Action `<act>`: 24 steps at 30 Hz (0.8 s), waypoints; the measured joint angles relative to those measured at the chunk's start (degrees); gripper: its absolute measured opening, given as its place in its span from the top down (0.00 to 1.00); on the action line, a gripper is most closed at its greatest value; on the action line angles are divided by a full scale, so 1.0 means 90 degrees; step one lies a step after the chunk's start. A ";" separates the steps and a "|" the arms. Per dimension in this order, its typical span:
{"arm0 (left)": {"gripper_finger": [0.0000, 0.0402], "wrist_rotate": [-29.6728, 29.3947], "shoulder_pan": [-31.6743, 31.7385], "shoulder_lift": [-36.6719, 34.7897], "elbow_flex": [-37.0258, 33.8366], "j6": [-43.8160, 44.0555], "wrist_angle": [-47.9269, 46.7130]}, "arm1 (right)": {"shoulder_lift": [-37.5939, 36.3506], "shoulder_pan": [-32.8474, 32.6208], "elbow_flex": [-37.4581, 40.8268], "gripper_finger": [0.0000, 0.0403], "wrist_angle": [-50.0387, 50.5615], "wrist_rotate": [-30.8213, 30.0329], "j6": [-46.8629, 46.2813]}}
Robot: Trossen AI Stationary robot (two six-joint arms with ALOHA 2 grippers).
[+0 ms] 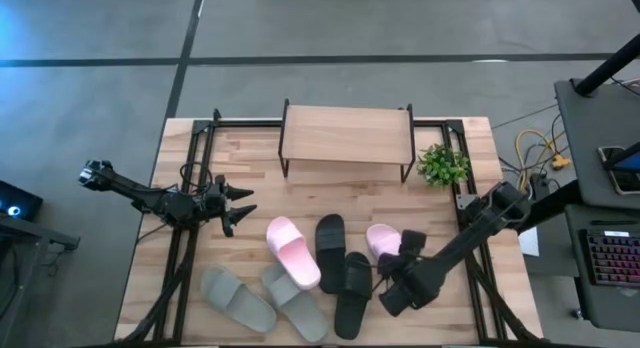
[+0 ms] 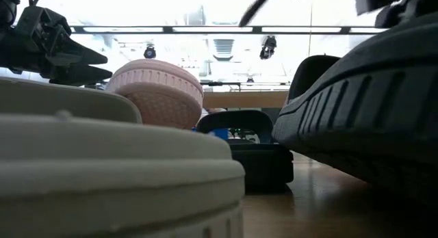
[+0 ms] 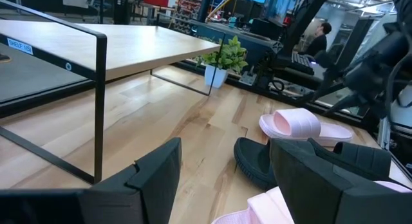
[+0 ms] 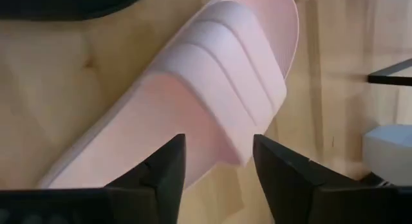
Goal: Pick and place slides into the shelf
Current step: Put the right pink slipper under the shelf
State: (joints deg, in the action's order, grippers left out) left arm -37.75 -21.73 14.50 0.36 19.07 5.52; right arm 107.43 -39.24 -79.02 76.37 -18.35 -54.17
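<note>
Now the table (image 1: 200, 148) carries the shelf (image 1: 345, 136) at its far edge, with six slides well apart from it near the front. Right gripper (image 4: 217, 161), fingers spread, hovers over a pink slide (image 4: 212, 95). Left gripper (image 1: 243, 202) hangs spread beside the other pink slide (image 1: 292, 250).

High view straight down over the table (image 1: 200, 133); low view at tabletop level, close among sandals; wrist views near, both sharing a pink sandal (image 4: 212, 89).
</note>
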 joint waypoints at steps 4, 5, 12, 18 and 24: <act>0.44 0.0000 -0.0001 0.0000 0.0000 0.0002 0.0001 | 0.0311 0.0090 0.0174 0.49 -0.0006 -0.0100 0.0047; 0.44 0.0000 0.0001 0.0005 0.0000 0.0000 0.0002 | 0.0391 0.0109 0.0220 0.47 -0.0006 -0.0118 0.0048; 0.44 -0.0001 -0.0001 -0.0002 0.0000 0.0000 0.0002 | 0.0752 0.0426 0.0365 0.50 0.0160 -0.0458 0.0301; 0.44 0.0000 -0.0001 0.0000 0.0000 0.0000 0.0000 | 0.0617 0.1000 0.0377 0.73 0.0039 -0.0927 0.0741; 0.44 0.0004 -0.0001 0.0007 0.0000 0.0000 -0.0006 | 0.0375 0.1699 0.0488 0.96 0.0071 -0.1163 0.0588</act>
State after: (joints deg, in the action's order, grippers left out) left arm -37.71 -21.73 14.57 0.36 19.07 5.47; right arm 110.80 -23.94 -74.62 77.01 -28.81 -48.87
